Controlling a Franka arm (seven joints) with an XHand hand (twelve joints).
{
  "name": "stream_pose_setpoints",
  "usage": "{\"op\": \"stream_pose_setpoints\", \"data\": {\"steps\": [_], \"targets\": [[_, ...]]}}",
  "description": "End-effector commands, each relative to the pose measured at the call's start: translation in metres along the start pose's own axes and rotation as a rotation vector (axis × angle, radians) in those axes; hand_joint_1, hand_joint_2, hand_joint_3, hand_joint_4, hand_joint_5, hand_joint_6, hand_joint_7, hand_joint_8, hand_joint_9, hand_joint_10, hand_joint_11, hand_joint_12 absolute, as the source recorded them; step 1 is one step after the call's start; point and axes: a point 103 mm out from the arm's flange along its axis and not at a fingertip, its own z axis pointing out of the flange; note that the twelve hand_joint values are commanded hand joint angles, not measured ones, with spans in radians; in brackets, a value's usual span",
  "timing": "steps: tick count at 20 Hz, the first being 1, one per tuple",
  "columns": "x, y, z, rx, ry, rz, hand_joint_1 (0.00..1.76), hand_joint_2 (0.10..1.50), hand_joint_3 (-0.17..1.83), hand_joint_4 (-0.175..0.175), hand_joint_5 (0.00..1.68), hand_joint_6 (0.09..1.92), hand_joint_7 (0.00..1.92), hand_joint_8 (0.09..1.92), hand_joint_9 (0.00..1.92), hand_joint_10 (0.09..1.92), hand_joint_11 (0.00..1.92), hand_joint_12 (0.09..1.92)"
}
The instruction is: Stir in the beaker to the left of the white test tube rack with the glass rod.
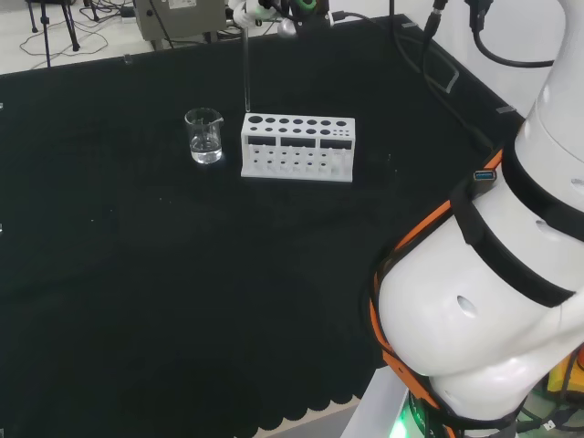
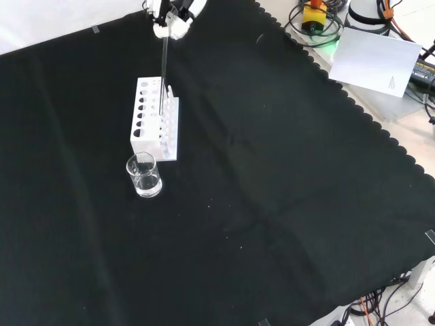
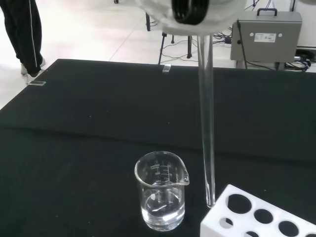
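Glass rod [image 3: 206, 123] hangs upright from the hand [image 2: 170, 19], fingers pinched round its top end. Rod's lower tip sits just above the near corner of the white test tube rack [image 1: 297, 148], clear of the holes; not in the beaker. Beaker [image 3: 161, 190] stands below the hand, just beside the rod tip and beside the rack's end, a little clear liquid in its bottom. Black cloth [image 2: 285, 204] under everything
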Motion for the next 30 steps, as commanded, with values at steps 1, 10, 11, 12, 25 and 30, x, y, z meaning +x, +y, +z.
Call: {"op": "stream_pose_setpoints", "data": {"steps": [1, 10, 11, 12, 25, 30], "targets": [[0.009, 0.006, 0.001, -0.007, 0.011, -0.016, 1.31, 0.96, 0.13, -0.175, 1.26, 0.22, 1.21, 0.94, 1.72, 0.58, 1.48, 0.92], [0.031, 0.038, 0.002, -0.014, 0.024, -0.063, 1.31, 0.97, 0.12, -0.175, 1.26, 0.21, 1.21, 0.94, 1.72, 0.58, 1.47, 0.92], [0.034, 0.044, 0.002, -0.016, 0.025, -0.076, 1.31, 0.97, 0.12, -0.175, 1.26, 0.21, 1.21, 0.94, 1.72, 0.58, 1.47, 0.92], [0.038, 0.049, 0.001, -0.019, 0.029, -0.086, 1.31, 0.97, 0.12, -0.175, 1.26, 0.21, 1.21, 0.94, 1.72, 0.58, 1.47, 0.92], [0.05, 0.1, 0.02, -0.022, 0.075, -0.178, 1.31, 0.98, 0.1, -0.175, 1.26, 0.2, 1.21, 0.95, 1.73, 0.58, 1.47, 0.92], [0.041, 0.113, 0.033, -0.012, 0.09, -0.186, 1.31, 0.98, 0.09, -0.175, 1.26, 0.2, 1.21, 0.95, 1.73, 0.58, 1.47, 0.92]]}}
